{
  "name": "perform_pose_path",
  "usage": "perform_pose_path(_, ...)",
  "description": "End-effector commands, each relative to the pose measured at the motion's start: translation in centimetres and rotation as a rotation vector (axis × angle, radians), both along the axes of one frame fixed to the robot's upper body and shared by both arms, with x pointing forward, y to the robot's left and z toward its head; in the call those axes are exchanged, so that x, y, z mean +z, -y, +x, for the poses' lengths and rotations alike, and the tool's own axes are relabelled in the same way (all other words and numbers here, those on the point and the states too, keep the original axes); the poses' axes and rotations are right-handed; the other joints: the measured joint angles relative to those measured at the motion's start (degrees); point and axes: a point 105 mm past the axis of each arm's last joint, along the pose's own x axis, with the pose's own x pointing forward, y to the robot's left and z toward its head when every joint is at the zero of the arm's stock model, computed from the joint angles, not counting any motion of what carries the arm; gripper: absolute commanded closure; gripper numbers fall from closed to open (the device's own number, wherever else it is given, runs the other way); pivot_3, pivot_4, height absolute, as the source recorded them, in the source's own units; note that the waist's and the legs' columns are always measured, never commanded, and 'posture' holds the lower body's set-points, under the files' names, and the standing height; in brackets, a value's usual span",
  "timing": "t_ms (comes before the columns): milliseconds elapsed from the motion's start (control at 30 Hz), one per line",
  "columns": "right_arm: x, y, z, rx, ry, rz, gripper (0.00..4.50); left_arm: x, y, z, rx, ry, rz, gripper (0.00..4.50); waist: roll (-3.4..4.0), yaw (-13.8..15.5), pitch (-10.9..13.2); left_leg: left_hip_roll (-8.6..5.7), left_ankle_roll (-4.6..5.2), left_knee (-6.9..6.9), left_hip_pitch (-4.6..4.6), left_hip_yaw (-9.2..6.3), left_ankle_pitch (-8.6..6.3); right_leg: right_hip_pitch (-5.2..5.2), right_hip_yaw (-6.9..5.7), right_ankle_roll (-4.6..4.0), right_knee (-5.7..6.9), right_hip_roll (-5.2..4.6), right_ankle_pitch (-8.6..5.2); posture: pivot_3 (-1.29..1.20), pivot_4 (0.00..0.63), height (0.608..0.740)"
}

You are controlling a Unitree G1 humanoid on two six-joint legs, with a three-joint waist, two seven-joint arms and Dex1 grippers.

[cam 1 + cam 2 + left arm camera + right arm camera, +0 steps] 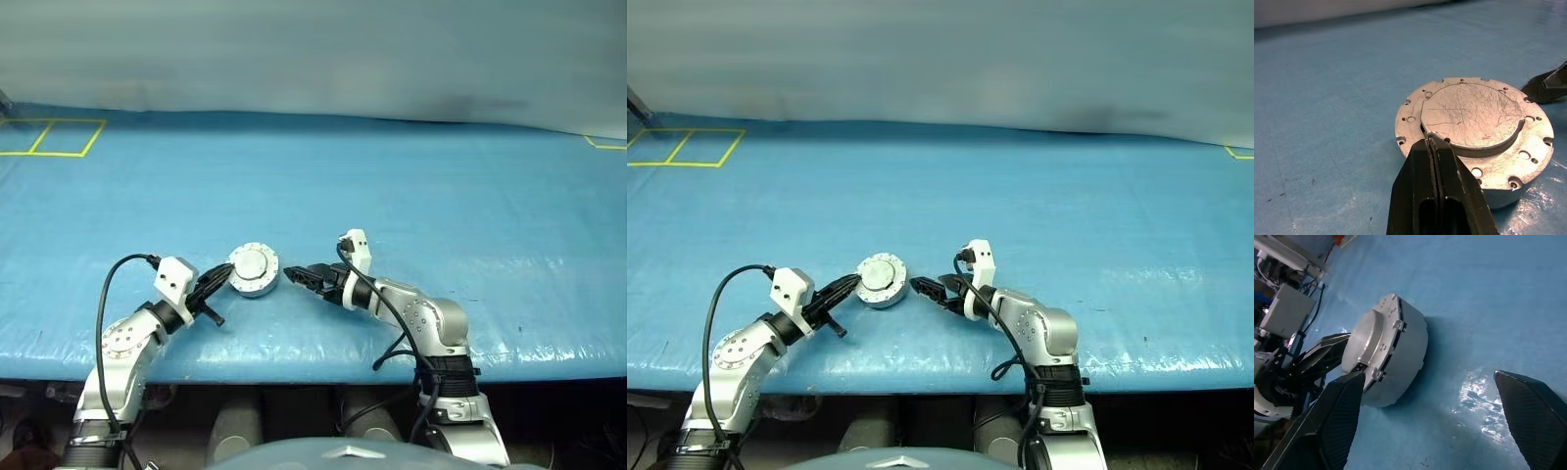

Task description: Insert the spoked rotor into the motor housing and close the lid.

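Observation:
The motor housing [254, 271] sits on the blue table between my two grippers. The lid [1474, 115], a silvery plate with a raised scratched disc and small rim holes, lies flat on top of it. The spoked rotor is hidden. My left gripper [1429, 142] is shut, and its tips rest on the lid's near rim from the left [220, 281]. My right gripper [292, 275] stands open just right of the housing, with nothing between its fingers. In the right wrist view the housing [1400, 357] lies just beyond the wide-spread right gripper [1428, 377].
The blue table cover [441, 215] stretches far back to a grey wall. Yellow tape squares [54, 137] mark the far left and a yellow corner [607, 144] the far right. The table's front edge [313, 367] runs just below my arms.

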Motion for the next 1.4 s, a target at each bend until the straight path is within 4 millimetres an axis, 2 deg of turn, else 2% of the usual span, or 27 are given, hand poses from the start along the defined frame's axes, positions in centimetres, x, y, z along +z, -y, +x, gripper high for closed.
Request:
perform_pose_path(33,0.4,-1.3,0.2,0.014,-0.051,0.071,0.01,-0.7,0.3,-0.2,-0.008,-0.029,0.008,4.5,0.0,-0.07,0.0,0.0,0.0,0.0,0.01,0.0,0.0,0.01,0.0,0.0,0.01,0.0,0.0,0.0,0.15,0.74)
perform_pose_path(233,0.8,-3.1,0.0,0.062,-0.092,0.134,0.01,-0.7,0.0,-0.5,0.007,-0.024,0.017,4.5,0.0,-0.17,0.0,-0.03,0.0,0.0,-0.01,0.0,0.0,0.01,0.0,0.0,-0.04,-0.03,0.0,0.0,0.15,0.74)
perform_pose_path(433,0.2,-3.5,0.0,0.056,-0.135,0.144,0.01,-0.7,-0.1,-0.6,0.015,-0.023,0.018,4.5,0.0,-0.45,0.0,0.01,0.0,-0.03,0.01,0.0,0.0,0.01,-0.01,0.0,-0.02,0.01,0.0,0.0,0.15,0.74)
perform_pose_path(567,0.4,-3.7,-0.2,0.073,-0.125,0.145,1.24,-0.7,-0.1,-0.7,0.018,-0.024,0.016,4.5,0.01,-0.49,0.01,0.0,0.0,-0.03,-0.01,0.0,0.0,0.0,0.0,0.0,-0.03,0.0,0.0,0.0,0.15,0.74)
perform_pose_path(967,0.7,-4.4,-0.6,0.1,-0.133,0.17,1.24,-0.8,-0.1,-0.6,0.021,-0.024,0.017,4.5,0.02,-0.49,0.01,0.0,0.01,-0.05,-0.02,0.0,0.0,-0.01,0.0,0.0,-0.03,0.01,0.0,0.0,0.15,0.74)
perform_pose_path(1000,0.7,-4.4,-0.6,0.1,-0.135,0.171,1.52,-0.8,-0.1,-0.6,0.022,-0.024,0.017,4.5,0.02,-0.49,0.01,0.0,0.01,-0.04,-0.02,0.0,0.0,-0.01,0.0,0.0,-0.03,0.01,0.0,0.0,0.15,0.74)
perform_pose_path(1033,0.7,-4.5,-0.6,0.103,-0.136,0.177,1.59,-0.8,-0.1,-0.7,0.023,-0.025,0.017,4.5,0.02,-0.49,0.01,0.0,0.01,-0.04,-0.02,0.0,0.0,-0.01,0.0,0.0,-0.03,0.0,0.0,0.0,0.15,0.74)
perform_pose_path(1200,1.0,-4.6,-0.7,0.118,-0.126,0.181,3.05,-0.8,-0.2,-0.7,0.028,-0.025,0.017,4.5,0.04,-0.5,0.02,0.0,0.0,-0.05,-0.03,0.0,0.0,-0.02,0.0,0.0,-0.04,0.0,0.0,0.0,0.15,0.74)
perform_pose_path(1400,1.2,-4.7,-0.7,0.125,-0.113,0.193,3.3,-0.8,-0.2,-0.7,0.029,-0.022,0.017,4.5,0.05,-0.41,0.04,0.0,0.0,0.01,0.0,-0.03,0.0,-0.03,-0.02,0.0,-0.03,-0.02,0.0,0.0,0.15,0.74)
